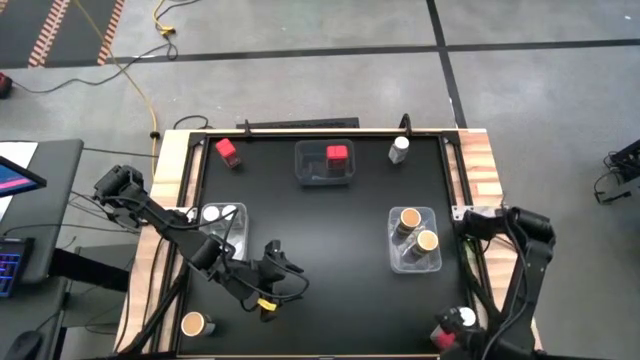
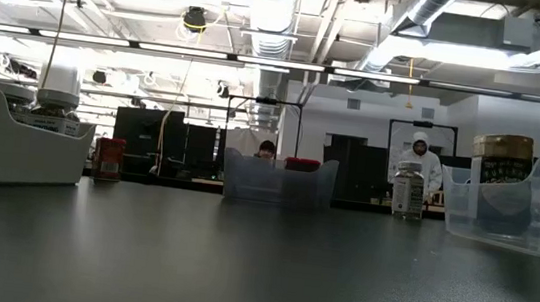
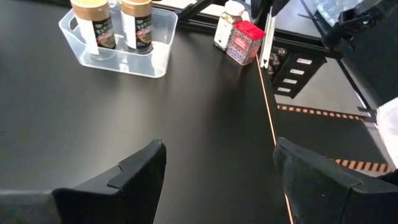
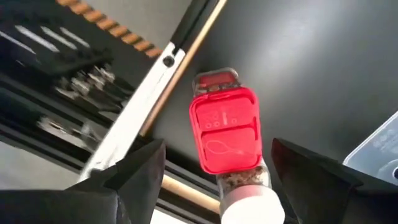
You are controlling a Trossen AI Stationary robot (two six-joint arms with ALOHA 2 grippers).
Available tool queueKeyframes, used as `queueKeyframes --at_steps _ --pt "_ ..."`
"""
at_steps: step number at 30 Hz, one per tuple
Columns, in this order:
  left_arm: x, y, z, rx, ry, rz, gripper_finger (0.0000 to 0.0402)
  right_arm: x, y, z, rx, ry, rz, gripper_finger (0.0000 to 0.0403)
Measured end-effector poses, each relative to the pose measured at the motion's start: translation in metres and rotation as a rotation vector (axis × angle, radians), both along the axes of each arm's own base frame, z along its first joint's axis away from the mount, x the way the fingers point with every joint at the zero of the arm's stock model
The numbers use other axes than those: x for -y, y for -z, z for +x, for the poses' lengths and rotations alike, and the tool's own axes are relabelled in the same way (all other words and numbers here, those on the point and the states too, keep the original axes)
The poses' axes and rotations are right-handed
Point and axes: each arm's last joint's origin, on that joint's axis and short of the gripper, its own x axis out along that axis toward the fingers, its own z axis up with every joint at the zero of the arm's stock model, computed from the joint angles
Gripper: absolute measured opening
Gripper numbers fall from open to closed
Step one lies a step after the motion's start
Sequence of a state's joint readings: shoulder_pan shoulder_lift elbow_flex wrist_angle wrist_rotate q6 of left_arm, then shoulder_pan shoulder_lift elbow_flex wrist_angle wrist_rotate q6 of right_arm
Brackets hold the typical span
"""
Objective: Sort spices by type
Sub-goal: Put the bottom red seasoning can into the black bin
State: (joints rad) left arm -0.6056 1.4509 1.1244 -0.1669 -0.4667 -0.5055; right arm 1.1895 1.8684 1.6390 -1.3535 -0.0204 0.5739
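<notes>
My left gripper is open and empty over the table's near-left part; it also shows in the left wrist view. My right gripper is open at the near right corner. Its fingers stand apart on either side of a red square-topped spice tin and a white-capped jar without touching them. Both stand on the table. A tan-lidded jar stands near left. A red tin and a white-capped jar stand at the far edge.
A left clear bin holds white-capped jars. A far-centre bin holds a red tin. A right bin holds two tan-lidded jars. The wooden table edge runs beside the right gripper. A person shows in the room behind.
</notes>
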Motion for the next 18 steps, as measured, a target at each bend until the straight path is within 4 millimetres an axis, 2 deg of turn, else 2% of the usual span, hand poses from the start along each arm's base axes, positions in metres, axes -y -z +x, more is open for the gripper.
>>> queueKeyframes --at_steps 18 --pt "0.0 0.001 0.001 -0.003 -0.037 -0.048 0.0284 0.005 0.037 -0.006 0.043 -0.024 -0.034 0.0325"
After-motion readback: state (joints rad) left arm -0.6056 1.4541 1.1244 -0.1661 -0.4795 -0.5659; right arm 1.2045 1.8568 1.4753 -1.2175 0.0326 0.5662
